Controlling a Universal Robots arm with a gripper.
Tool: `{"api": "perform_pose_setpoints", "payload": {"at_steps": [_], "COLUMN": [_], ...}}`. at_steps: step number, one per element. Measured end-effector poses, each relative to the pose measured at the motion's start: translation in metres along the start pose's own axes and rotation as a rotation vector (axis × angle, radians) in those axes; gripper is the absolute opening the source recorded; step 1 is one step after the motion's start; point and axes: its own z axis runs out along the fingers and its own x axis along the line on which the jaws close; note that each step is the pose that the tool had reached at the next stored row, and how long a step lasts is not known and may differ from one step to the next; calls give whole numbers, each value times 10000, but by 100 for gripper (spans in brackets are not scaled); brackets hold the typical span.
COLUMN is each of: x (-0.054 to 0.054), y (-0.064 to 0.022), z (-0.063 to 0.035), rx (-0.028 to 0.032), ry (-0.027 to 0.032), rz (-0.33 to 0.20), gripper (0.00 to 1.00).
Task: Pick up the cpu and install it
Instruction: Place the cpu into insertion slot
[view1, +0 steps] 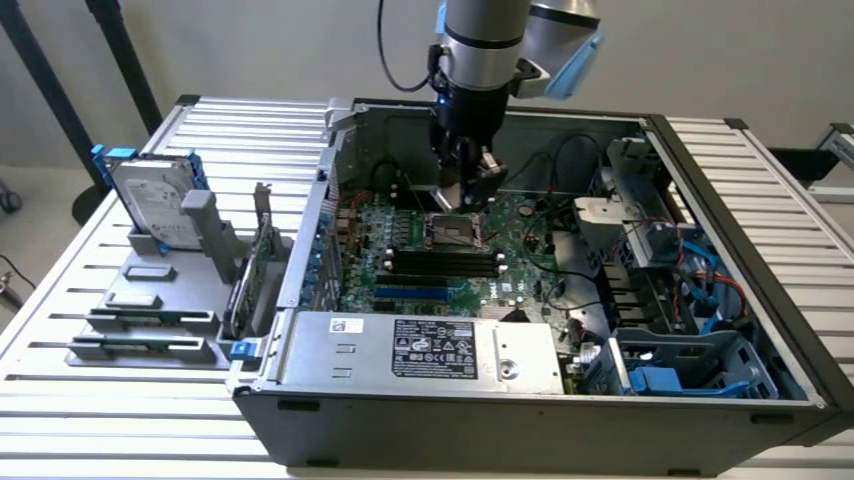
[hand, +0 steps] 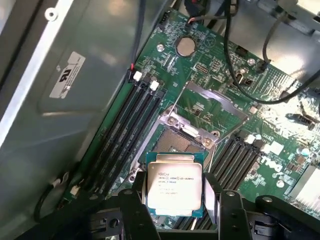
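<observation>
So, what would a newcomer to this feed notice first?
The small flat silver-topped cpu clamped in the black gripper stands out, poised over the open metal-framed socket on the green motherboard. Around it sits the open grey computer case on a slatted white table, with a silver hard drive with blue rails standing in a grey tray at the exterior view's left.

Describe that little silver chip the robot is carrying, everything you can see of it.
The cpu is a small flat square: shiny silver metal top with fine printed lettering, a thin green rim around it. The gripper's two dark fingers clamp its opposite edges, printed face toward the wrist camera. It hangs above the open socket on the green motherboard, not yet seated.
</observation>
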Motion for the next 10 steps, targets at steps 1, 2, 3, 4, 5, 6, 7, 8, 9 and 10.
{"api": "perform_pose_setpoints", "payload": {"at_steps": [1, 2, 3, 4, 5, 6, 7, 8, 9, 10], "x": [-1, -2, -2, -3, -4, -5, -6, -6, -7, -8], "y": [0, 0, -1, -1, -1, -1, -1, -1, -2, -2], "z": [13, 29, 43, 58, 72, 86, 101, 116, 130, 144], "rx": [-10, -20, -31, -42, -51, -61, -71, -81, -91, -101], "ry": [-2, -4, -7, -9, -12, -15, -17, -20, -23, -25], "rz": [179, 370, 554, 734, 914, 1092, 1273, 1451, 1632, 1811], "gripper": [55, 55, 55, 55, 55, 55, 55, 55, 55, 55]}}
